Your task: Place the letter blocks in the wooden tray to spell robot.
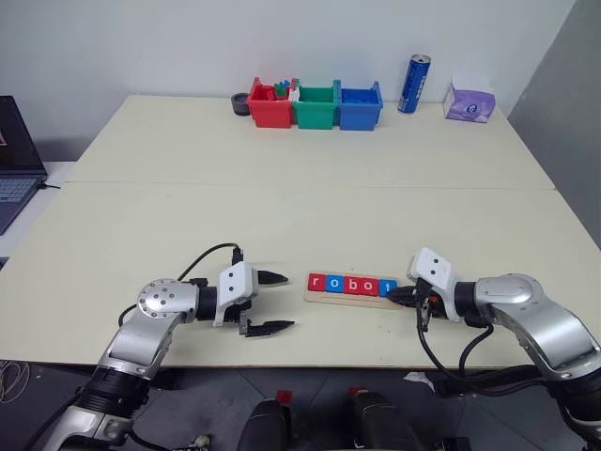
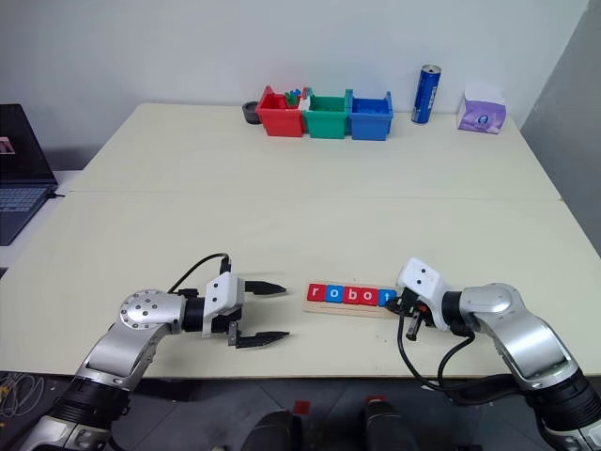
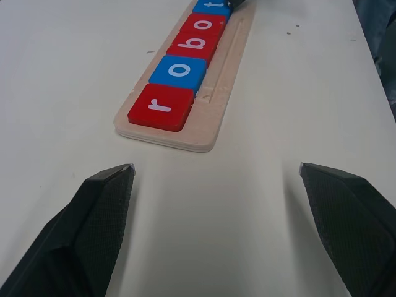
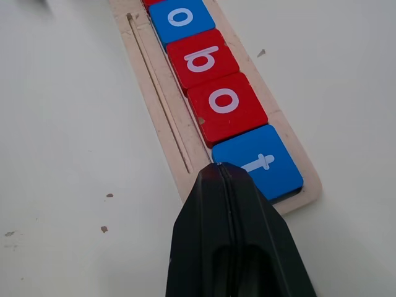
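Spelling robot, the letter blocks (image 1: pixel 352 285) sit in the wooden tray (image 3: pixel 218 86). The right gripper (image 4: pixel 218 170) (fingers pressed together) touches the tray's end beside the t block (image 4: pixel 263 162); the left gripper (image 1: pixel 274 303) stands spread nearby.

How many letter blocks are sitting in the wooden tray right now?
5, in one row in the long pale wooden tray: red r, blue o, red b, red o, blue t.

Letter blocks (image 2: pixel 351 295) spell robot in wooden tray (image 2: pixel 349 307); right gripper (image 2: pixel 398 303) at t end; left gripper (image 2: pixel 269 312) fingers spread.
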Motion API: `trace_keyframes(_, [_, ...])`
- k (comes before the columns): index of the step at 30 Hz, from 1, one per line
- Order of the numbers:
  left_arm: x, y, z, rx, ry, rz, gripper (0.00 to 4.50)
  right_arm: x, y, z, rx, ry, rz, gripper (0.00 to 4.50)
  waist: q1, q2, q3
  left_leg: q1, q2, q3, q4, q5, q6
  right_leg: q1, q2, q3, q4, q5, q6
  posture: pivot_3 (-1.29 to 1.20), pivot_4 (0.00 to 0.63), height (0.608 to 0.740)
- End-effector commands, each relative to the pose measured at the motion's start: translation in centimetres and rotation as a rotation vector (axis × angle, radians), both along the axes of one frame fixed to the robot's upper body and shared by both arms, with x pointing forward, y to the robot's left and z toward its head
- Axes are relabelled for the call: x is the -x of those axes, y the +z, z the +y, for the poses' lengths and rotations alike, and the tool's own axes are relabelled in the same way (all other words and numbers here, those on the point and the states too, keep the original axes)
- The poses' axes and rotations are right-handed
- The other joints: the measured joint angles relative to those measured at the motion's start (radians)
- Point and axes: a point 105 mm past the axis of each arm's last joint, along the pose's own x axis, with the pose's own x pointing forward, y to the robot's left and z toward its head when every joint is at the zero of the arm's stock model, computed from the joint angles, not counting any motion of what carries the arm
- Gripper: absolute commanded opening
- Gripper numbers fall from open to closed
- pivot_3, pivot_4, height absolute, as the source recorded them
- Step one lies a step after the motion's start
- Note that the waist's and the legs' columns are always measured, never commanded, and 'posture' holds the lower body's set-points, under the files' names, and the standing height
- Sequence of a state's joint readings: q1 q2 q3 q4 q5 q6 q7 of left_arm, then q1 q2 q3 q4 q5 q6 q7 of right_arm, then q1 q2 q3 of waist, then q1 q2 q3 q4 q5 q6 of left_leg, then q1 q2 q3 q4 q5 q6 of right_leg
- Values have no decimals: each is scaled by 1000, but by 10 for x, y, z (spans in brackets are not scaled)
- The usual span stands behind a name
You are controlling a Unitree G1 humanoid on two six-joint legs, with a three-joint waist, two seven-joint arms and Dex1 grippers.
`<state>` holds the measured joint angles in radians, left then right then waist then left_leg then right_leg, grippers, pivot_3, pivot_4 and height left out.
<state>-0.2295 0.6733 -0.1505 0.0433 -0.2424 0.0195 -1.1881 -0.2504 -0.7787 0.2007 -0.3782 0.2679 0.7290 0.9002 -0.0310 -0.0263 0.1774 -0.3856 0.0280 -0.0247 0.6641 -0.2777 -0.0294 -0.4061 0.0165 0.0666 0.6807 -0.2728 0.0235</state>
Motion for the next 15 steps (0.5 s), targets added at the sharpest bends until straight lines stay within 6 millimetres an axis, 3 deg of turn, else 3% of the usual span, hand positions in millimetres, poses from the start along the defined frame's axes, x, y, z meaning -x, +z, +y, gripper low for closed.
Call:
trace_keyframes(1, [-2, 14, 0, 37, 19, -37, 4500, 8, 27, 3, -56, 65, -47, 15, 0, 0, 0, 0, 0, 0, 0, 0, 0, 0, 0, 0, 0, 0, 0, 0, 150, 740])
trace_keyframes(4, [-3, 17, 4, 43, 42, -40, 4500, 14, 40, -1, -82, 83, -59, 573, 1, 0, 0, 0, 0, -1, 0, 0, 0, 0, 0, 0, 0, 0, 0, 0, 150, 740])
trace_keyframes(10, [-6, 25, 13, 27, 91, -61, 4500, 29, 57, -10, -103, 122, -33, 2667, 0, 0, 0, 0, 0, 0, 0, 0, 0, 0, 0, 0, 0, 0, 0, 0, 150, 740])
trace_keyframes(12, [-8, 27, 16, 6, 93, -73, 4500, 28, 66, -15, -111, 120, -53, 2883, 1, 0, 0, 0, 0, 0, 0, 0, 0, 0, 0, 0, 0, 0, 0, 0, 150, 740])
trace_keyframes(15, [-11, 32, 18, 2, 94, -80, 4500, 28, 71, -18, -113, 128, -63, 3881, 1, 0, 0, 0, 0, 0, 0, 0, 0, 0, 0, 0, 0, 0, 0, 0, 150, 740])
